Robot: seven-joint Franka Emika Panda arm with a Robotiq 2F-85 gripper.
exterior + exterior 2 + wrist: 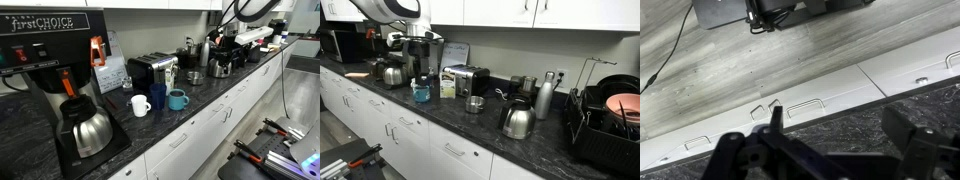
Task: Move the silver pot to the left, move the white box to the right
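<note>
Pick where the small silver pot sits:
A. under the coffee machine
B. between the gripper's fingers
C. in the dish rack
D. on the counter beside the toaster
D: the silver pot stands on the dark counter close by the toaster, with nothing holding it.

On the counter (438, 116), the silver pot (474, 103) just before the toaster (470, 79), the kettle (517, 122) nearby.
</note>
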